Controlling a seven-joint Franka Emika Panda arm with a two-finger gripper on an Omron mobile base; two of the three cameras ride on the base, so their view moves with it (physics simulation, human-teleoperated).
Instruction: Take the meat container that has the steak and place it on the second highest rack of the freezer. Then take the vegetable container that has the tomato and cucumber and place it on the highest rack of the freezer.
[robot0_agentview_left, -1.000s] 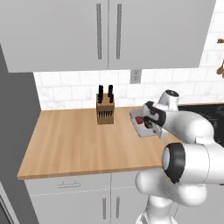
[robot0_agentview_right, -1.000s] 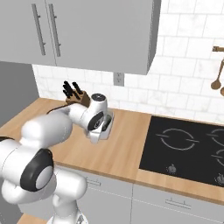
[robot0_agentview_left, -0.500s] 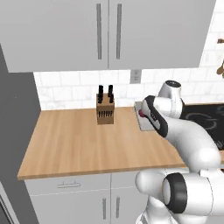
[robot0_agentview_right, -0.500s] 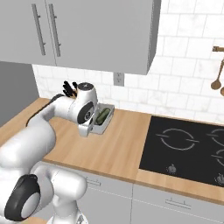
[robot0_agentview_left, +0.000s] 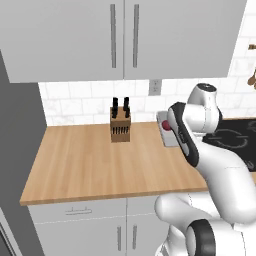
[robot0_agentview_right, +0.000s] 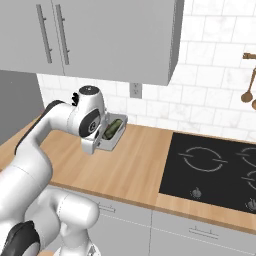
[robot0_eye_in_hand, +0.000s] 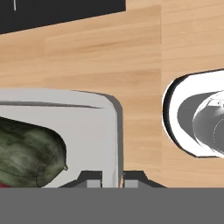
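My gripper (robot0_eye_in_hand: 111, 180) is shut on the near rim of the grey vegetable container (robot0_eye_in_hand: 92, 127). Inside it lies the dark green cucumber (robot0_eye_in_hand: 28, 155). From the right base view the container (robot0_agentview_right: 116, 139) hangs tilted just above the wooden counter, the cucumber (robot0_agentview_right: 113, 127) showing in it, with the hand (robot0_agentview_right: 95, 142) at its near end. In the left base view the tomato (robot0_agentview_left: 166, 126) peeks out of the container (robot0_agentview_left: 168, 140) behind my forearm. The freezer's grey side (robot0_agentview_left: 17, 150) stands at the far left. The meat container and the steak are out of view.
A wooden knife block (robot0_agentview_left: 120, 128) stands at the back of the counter (robot0_agentview_left: 90, 165), left of the container. A black cooktop (robot0_agentview_right: 210, 165) lies to the right. Grey wall cabinets (robot0_agentview_left: 125, 35) hang overhead. Wooden utensils (robot0_agentview_right: 247, 90) hang on the tiled wall.
The arm has swung its elbow down and back while the hand turned. The vegetable container stays in the grip and has risen slightly, tilting off the counter.
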